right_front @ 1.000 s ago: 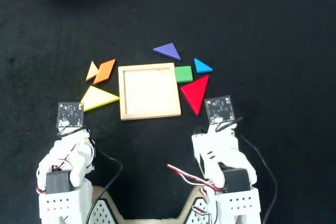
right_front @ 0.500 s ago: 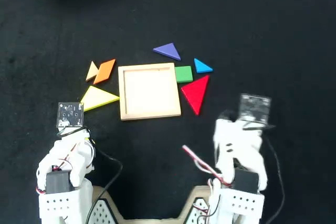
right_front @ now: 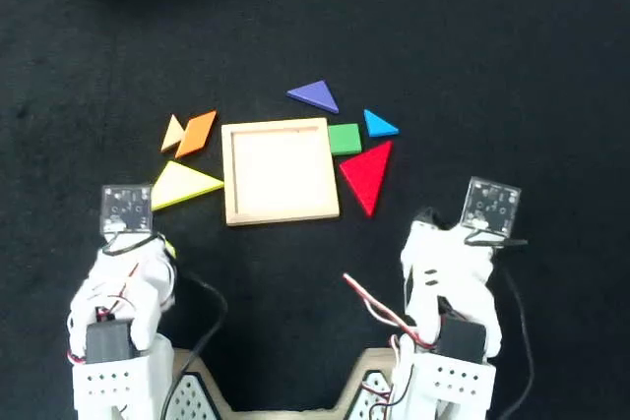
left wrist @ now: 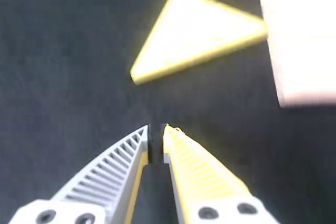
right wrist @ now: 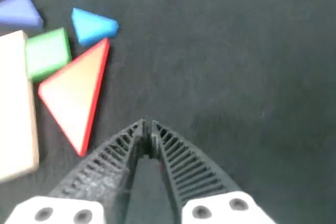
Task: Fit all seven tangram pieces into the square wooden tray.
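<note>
Two arms stand at the near edge of the black tabletop [right_front: 512, 66], one on each side of the square wooden tray [right_front: 281, 172]. The tray lies flat with its floor bare, and the seven pieces lie around it.

On the left side, the yellow triangle [right_front: 183, 184] points one corner at the tray's edge, touching it or very nearly so. Farther back, the orange parallelogram [right_front: 197, 133] lies against what appears to be a small pale triangle [right_front: 173, 133].

On the right side, the green square [right_front: 344, 139] sits against the tray's far corner. The red triangle [right_front: 368, 172] is just nearer than the square, and the blue triangle [right_front: 378, 125] is just beyond it to the right. The purple triangle [right_front: 315, 96] lies behind the tray, apart from it.

The left pincer [left wrist: 156, 129] has its jaws slightly open, holding nothing, over bare tabletop just short of the yellow triangle. The right pincer [right wrist: 147, 125] is closed tight and empty, to the right of the red triangle.
</note>
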